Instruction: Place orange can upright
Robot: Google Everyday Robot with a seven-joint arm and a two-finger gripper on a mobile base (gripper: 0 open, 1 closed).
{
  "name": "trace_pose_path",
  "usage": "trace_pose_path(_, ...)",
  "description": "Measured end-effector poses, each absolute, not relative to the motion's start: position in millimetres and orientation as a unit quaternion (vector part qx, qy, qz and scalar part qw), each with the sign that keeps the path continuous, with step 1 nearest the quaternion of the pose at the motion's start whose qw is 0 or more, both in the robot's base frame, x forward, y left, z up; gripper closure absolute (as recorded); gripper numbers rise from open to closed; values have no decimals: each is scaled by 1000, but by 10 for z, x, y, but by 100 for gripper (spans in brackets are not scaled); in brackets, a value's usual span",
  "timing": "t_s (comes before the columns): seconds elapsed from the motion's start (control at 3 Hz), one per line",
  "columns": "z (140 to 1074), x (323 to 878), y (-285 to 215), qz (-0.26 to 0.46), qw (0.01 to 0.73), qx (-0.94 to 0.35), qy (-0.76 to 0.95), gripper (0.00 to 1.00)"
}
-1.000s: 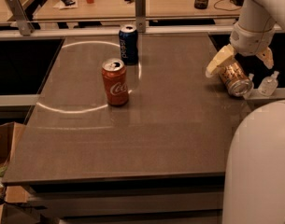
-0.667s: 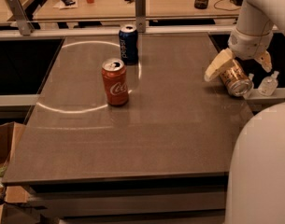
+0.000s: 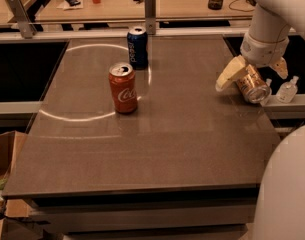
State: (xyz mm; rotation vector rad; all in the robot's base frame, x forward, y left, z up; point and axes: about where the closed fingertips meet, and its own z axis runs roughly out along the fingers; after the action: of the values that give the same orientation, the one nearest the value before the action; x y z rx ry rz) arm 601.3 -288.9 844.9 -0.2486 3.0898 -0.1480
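Observation:
The orange can (image 3: 253,84) is at the right edge of the brown table (image 3: 157,149). It is tilted on its side, with its silver end facing forward and to the right. My gripper (image 3: 252,80) comes down from the white arm at the upper right and is open around the can. One pale finger (image 3: 229,73) shows on the can's left and the other (image 3: 281,67) on its right. I cannot tell whether the can touches the tabletop.
A red Coca-Cola can (image 3: 123,88) stands upright left of centre. A blue Pepsi can (image 3: 137,46) stands behind it. A small clear bottle (image 3: 287,89) sits on the right ledge beside the gripper. My white body (image 3: 287,194) fills the lower right corner.
The gripper and the can have shifted only slightly, and the can is still tilted. The red and blue cans have not moved.

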Motion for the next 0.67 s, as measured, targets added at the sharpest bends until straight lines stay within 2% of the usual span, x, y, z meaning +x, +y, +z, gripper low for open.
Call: trace_pose_path(0.67,8435,6076,-2813,-61,43,-61,995,0)
